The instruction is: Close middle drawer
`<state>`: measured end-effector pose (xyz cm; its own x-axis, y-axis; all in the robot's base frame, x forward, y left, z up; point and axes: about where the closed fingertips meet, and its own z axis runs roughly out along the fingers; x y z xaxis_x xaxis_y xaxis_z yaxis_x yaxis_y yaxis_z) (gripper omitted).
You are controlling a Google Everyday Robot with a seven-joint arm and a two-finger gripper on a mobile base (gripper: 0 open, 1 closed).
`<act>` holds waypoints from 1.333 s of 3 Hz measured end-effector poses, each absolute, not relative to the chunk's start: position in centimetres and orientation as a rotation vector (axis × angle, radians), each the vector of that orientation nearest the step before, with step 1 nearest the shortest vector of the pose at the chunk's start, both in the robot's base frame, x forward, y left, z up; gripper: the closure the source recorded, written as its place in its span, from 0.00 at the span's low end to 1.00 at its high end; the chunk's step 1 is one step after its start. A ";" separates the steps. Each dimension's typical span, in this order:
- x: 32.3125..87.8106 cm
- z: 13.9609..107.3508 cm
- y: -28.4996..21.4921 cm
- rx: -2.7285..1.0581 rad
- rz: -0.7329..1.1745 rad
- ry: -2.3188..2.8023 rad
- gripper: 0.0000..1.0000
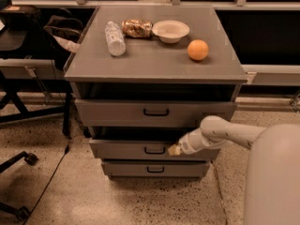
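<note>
The grey cabinet [154, 64] has three stacked drawers. The middle drawer [126, 149] stands slightly out from the cabinet, with a dark gap above its front and a small black loop handle [154, 150] at centre. My gripper [174, 149] reaches in from the right on a white arm and its tip touches the drawer front just right of the handle. The top drawer [117, 112] also stands a little out. The lowest drawer [154, 169] sits below, nearly flush.
On the cabinet top lie a plastic bottle [114, 38], a snack bag [137, 28], a white bowl [170, 31] and an orange [198, 49]. A dark chair and desk [28, 41] stand at left. A cable [51, 177] runs over the speckled floor.
</note>
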<state>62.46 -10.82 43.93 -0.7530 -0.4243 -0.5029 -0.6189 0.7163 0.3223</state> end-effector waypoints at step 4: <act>64.4 44.3 -10.9 -0.809 0.664 2.505 0.34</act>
